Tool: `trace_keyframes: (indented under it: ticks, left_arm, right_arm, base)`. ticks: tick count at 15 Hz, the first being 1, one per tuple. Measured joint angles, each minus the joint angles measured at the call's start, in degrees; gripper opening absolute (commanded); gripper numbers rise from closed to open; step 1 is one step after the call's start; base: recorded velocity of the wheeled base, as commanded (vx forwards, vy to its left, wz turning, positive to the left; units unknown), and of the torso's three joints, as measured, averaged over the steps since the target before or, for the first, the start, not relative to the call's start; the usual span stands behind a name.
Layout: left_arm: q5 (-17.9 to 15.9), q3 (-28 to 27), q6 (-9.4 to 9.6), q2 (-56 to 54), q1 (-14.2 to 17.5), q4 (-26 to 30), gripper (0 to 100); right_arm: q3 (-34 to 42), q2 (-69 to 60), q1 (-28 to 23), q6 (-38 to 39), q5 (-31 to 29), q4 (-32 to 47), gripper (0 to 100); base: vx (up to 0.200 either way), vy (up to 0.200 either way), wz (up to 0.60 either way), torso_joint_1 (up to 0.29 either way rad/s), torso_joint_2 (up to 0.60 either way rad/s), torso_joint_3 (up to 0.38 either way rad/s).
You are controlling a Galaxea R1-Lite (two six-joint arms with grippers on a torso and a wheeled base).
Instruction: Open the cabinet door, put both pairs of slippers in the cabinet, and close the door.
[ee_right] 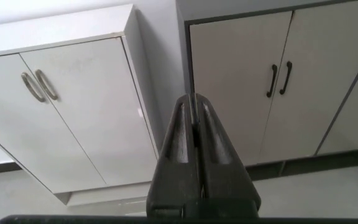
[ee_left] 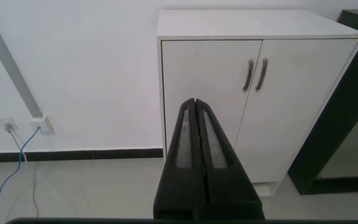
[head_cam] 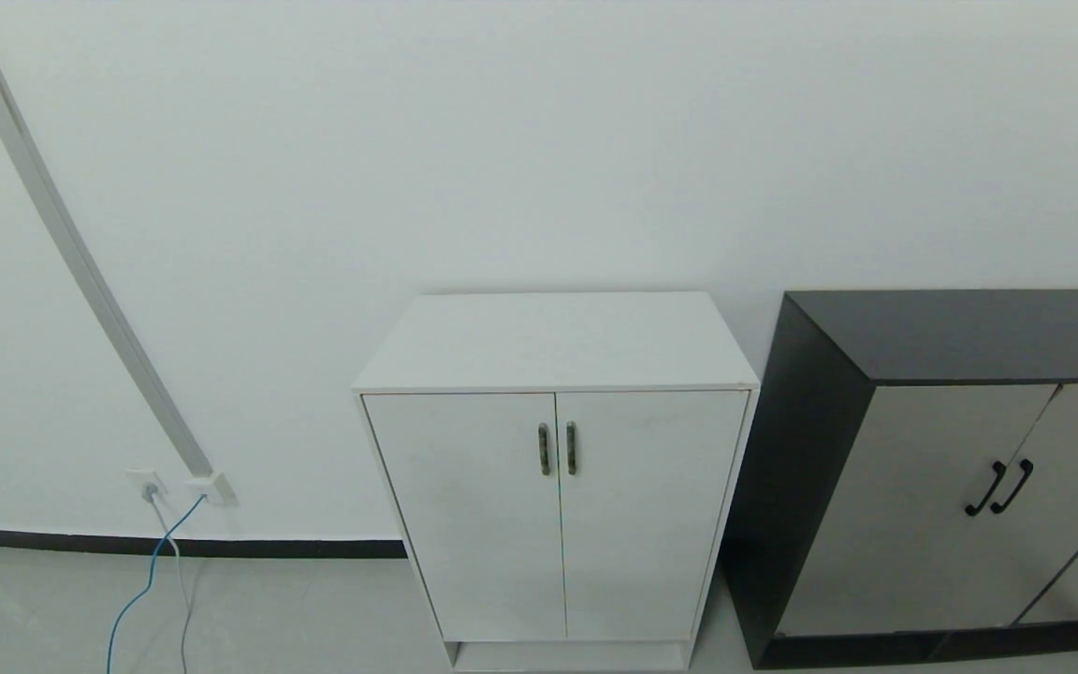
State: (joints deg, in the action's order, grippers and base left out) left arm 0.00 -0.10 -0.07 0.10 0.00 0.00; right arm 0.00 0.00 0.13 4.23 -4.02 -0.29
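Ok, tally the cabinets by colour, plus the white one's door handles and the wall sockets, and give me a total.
White cabinet: 1
Black cabinet: 1
Door handles on the white one: 2
Wall sockets: 2
Total: 6

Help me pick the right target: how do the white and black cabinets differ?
The white cabinet is all white with bronze-toned handles; the black cabinet has grey doors and black handles. The white cabinet looks narrower than the black cabinet. Both stand against the wall, double doors shut.
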Motion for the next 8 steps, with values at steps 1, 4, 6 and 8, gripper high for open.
trace_keyframes:
  ticks: [1,4,6,8]
  left_arm:
    - [0.00,0.00,0.00,0.00,0.00,0.00,0]
    - [0.00,0.00,0.00,0.00,0.00,0.00,0]
    - [0.00,0.00,0.00,0.00,0.00,0.00,0]
    - [0.00,0.00,0.00,0.00,0.00,0.00,0]
  right_arm:
    - [0.00,0.00,-0.04,-0.32,0.17,0.05,0]
    - [0.00,0.00,-0.06,-0.73,1.13,0.07,0]
    - [0.00,0.00,-0.09,-0.67,1.87,0.05,0]
    - [0.00,0.00,-0.06,-0.60,1.91,0.07,0]
  base:
    - [0.000,0.000,0.00,0.000,0.00,0.000]
    - [0.000,0.000,0.00,0.000,0.00,0.000]
    - [0.000,0.000,0.00,0.000,0.00,0.000]
    - [0.000,0.000,0.00,0.000,0.00,0.000]
